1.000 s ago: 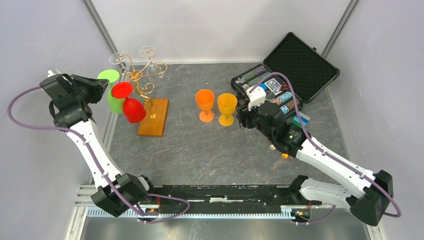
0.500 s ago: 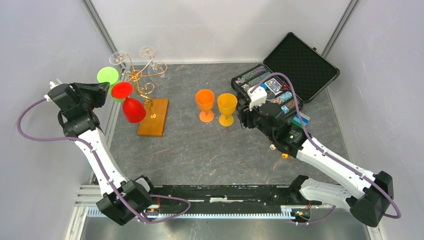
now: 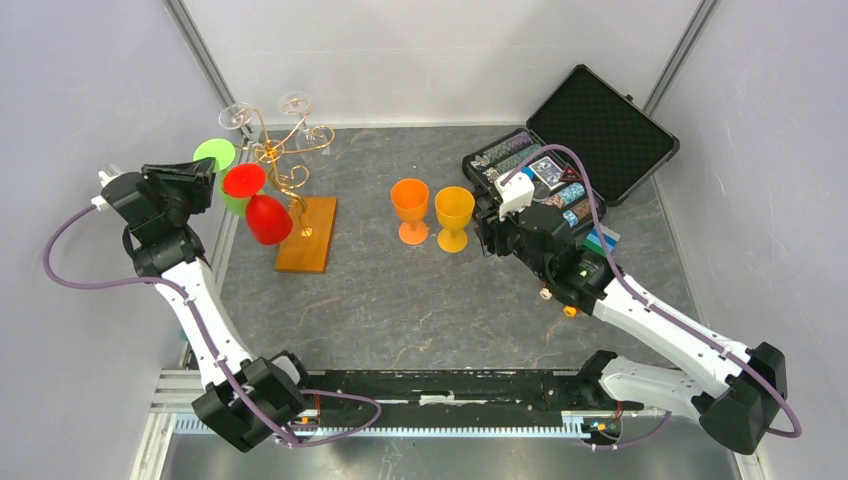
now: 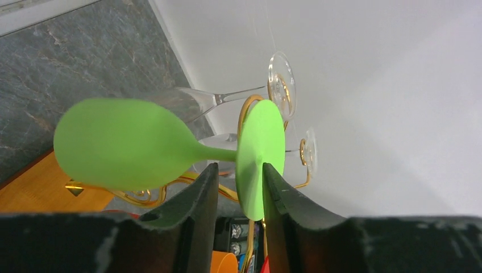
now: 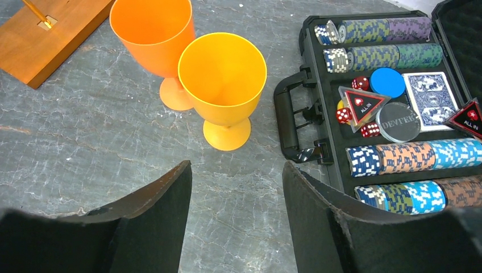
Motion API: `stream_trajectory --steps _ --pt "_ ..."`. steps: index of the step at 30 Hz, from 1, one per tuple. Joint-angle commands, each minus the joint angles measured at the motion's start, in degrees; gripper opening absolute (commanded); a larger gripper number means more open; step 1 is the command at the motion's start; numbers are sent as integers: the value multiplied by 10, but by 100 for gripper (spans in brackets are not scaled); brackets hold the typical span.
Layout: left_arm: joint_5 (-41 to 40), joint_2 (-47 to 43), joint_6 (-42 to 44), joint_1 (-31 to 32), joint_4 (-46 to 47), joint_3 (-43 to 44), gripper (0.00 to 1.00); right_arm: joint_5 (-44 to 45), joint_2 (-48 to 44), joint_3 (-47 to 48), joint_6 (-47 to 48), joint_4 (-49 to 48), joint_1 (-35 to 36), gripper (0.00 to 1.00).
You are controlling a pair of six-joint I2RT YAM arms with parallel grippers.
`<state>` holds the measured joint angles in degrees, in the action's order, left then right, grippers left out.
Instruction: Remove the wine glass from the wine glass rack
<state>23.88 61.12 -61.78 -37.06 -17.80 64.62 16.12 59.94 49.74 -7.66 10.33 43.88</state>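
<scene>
The gold wire wine glass rack [image 3: 290, 172] stands on its orange-brown wooden base [image 3: 307, 235] at the back left. A green wine glass [image 3: 215, 152] hangs at the rack's left side, and my left gripper [image 3: 205, 173] is closing on its round foot. In the left wrist view the green foot [image 4: 258, 153] sits between my fingers [image 4: 199, 193], with the bowl [image 4: 125, 142] to the left. A red wine glass [image 3: 267, 218] hangs beside it. Two clear glasses [image 3: 236, 115] hang on the far arms. My right gripper [image 5: 237, 170] is open and empty.
An orange goblet [image 3: 410, 208] and a yellow goblet [image 3: 453, 215] stand mid-table, just ahead of my right gripper [image 3: 487, 235]. An open black case [image 3: 600, 120] of poker chips, cards and dice lies at the back right. Walls stand close behind and left of the rack.
My left arm has turned a little, and the green glass's bowl now shows less behind the red glass. The right arm has not moved.
</scene>
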Motion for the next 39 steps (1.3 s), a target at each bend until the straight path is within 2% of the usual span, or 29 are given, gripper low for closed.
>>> stream_trajectory --steps 1,5,9,17,29,39 --pt "-11 -9 -16 -3 35 1 33 -7 -7 -2 3 -22 -3 64" --pt "-40 -21 4 -3 12 8 17 -7 -7 -2 2 -23 -3 64" --pt "-58 -32 18 -3 -4 19 5 -6 -6 -3 0 -24 -4 64" --pt "-51 -33 15 -3 -17 42 2 -4 -5 -7 1 -28 -5 64" --pt "15 -7 -86 -2 160 -19 2 -7 -2 -9 1 -33 -9 63" --pt "23 -1 -104 -2 161 -20 2 -8 -1 -8 0 -32 -11 63"
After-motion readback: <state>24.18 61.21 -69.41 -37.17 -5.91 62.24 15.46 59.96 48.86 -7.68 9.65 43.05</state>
